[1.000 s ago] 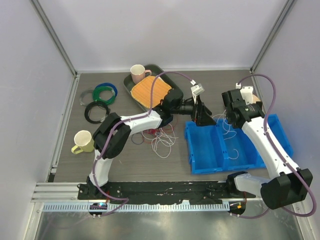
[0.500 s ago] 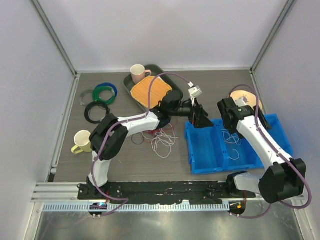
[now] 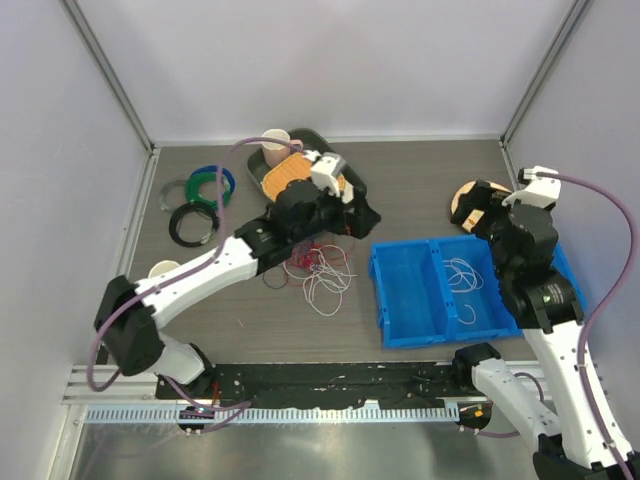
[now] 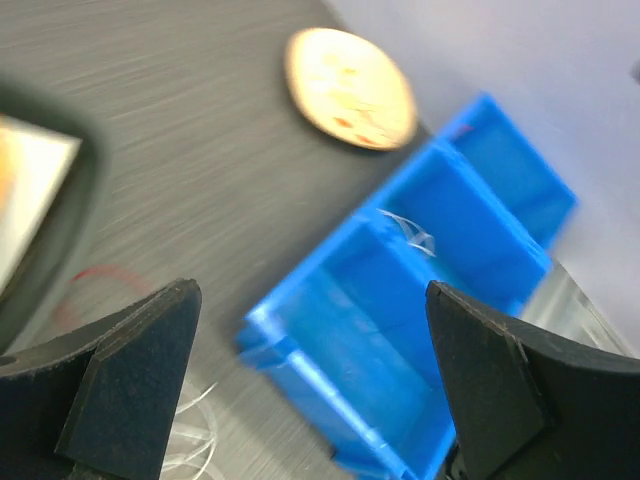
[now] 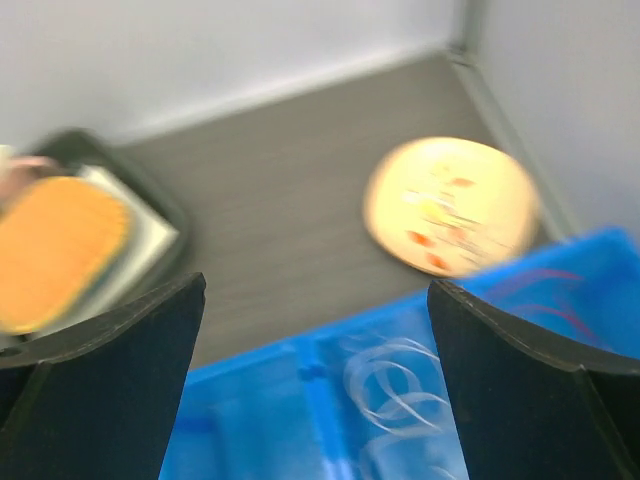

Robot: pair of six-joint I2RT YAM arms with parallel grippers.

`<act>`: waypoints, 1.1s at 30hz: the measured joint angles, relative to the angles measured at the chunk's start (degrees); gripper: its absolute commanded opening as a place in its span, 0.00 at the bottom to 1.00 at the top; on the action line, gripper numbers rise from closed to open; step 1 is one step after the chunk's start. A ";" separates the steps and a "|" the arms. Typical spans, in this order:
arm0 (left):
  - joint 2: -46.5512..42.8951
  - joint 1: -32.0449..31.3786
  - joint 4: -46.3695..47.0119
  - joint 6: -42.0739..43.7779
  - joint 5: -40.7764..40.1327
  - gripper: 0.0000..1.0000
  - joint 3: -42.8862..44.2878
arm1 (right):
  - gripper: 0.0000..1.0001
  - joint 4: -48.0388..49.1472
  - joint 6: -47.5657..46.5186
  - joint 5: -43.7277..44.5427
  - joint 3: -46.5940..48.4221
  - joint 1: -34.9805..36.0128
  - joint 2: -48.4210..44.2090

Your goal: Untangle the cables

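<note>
Cables point(image 3: 318, 268): the main tangle of red and white strands lay on the dark wood-grain table point(image 3: 420, 180), just left of the blue bin point(image 3: 384, 300). More white loops point(image 3: 462, 275) sat in the bin's middle compartment. A faint reddish strand point(image 5: 545, 283) showed in the next compartment, too blurred to be sure of.

Surroundings: pale walls point(image 3: 330, 70) closed in three sides, with metal posts at the far corners. A dark tray point(image 3: 256, 165) with an orange cloth stood beyond the tangle, a round plate point(image 5: 450, 205) beyond the bin, and ring coils point(image 3: 193, 222) at far left.

Left arm point(image 3: 200, 280): stretched from the near-left base diagonally to mid-table, wrist above the tangle by the tray's near corner. The left gripper point(image 4: 310, 320) looked toward the bin, fingers spread wide, nothing between them.

Right arm point(image 3: 545, 300): rose from the near right over the bin's right end. The right gripper point(image 5: 318, 300) faced the bin's far edge and the plate, fingers likewise wide apart and empty
</note>
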 measured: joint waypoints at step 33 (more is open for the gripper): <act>-29.70 16.61 -27.93 -23.96 -23.96 1.00 -35.58 | 0.55 12.61 10.40 3.50 2.58 42.69 54.77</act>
